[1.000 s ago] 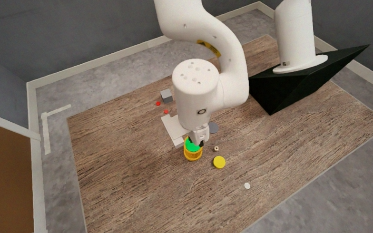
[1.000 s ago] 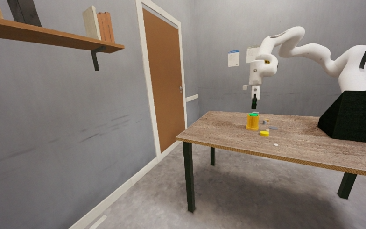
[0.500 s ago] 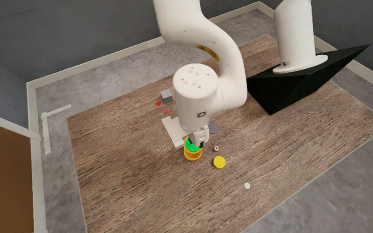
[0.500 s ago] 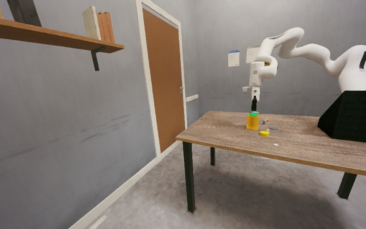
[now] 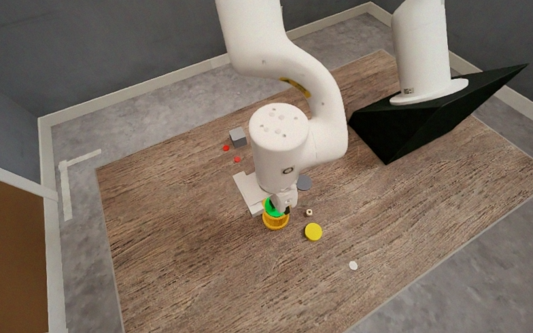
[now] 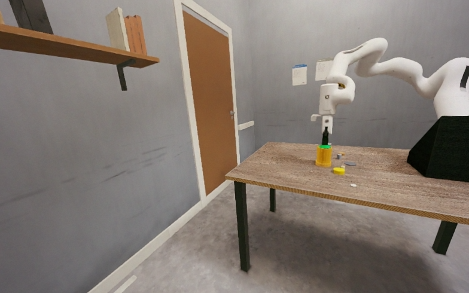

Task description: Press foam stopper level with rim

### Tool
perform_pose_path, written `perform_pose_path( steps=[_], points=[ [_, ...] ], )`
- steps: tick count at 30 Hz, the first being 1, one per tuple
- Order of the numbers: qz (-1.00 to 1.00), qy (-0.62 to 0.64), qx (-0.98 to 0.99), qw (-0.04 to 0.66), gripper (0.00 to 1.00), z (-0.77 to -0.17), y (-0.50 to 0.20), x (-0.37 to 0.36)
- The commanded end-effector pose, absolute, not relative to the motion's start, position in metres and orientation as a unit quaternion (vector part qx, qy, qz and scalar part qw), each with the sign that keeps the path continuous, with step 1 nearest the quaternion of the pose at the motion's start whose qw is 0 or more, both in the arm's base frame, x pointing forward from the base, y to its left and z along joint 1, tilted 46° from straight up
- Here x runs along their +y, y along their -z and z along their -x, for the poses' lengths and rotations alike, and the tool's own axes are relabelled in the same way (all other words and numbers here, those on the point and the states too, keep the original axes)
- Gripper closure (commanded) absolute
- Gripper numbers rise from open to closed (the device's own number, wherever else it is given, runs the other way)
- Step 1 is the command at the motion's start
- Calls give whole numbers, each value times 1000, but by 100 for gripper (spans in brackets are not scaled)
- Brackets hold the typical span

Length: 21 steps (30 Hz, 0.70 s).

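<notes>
A yellow jar (image 5: pixel 275 220) stands upright on the wooden table; it also shows in the side view (image 6: pixel 323 156). A green foam stopper (image 5: pixel 270 207) (image 6: pixel 324 146) sits in its mouth, its top a little above the rim. My gripper (image 5: pixel 285 210) is shut and empty, pointing straight down, with its fingertips (image 6: pixel 325 142) on or just above the stopper's top. I cannot tell whether they touch it. The wrist hides part of the stopper in the overhead view.
A yellow disc (image 5: pixel 313 231), a small beige cube (image 5: pixel 309 212), a grey disc (image 5: pixel 304 182) and a white disc (image 5: pixel 353 265) lie right of the jar. A grey cube (image 5: pixel 237 137) and two red dots (image 5: pixel 231 153) lie behind it. The black arm base (image 5: pixel 424 113) is at the far right.
</notes>
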<state>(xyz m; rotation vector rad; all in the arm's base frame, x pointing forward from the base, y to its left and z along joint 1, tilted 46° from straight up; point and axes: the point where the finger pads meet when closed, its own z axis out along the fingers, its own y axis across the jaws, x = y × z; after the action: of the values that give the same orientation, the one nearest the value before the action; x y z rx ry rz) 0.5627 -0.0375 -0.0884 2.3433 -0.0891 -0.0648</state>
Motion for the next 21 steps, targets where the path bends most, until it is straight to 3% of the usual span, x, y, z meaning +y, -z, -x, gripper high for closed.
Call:
perform_pose_path(
  steps=[1, 21],
  points=[
    [-921, 24, -35, 387, 100, -563, 93, -42],
    [-921, 24, -35, 387, 100, -563, 95, -45]
  ],
)
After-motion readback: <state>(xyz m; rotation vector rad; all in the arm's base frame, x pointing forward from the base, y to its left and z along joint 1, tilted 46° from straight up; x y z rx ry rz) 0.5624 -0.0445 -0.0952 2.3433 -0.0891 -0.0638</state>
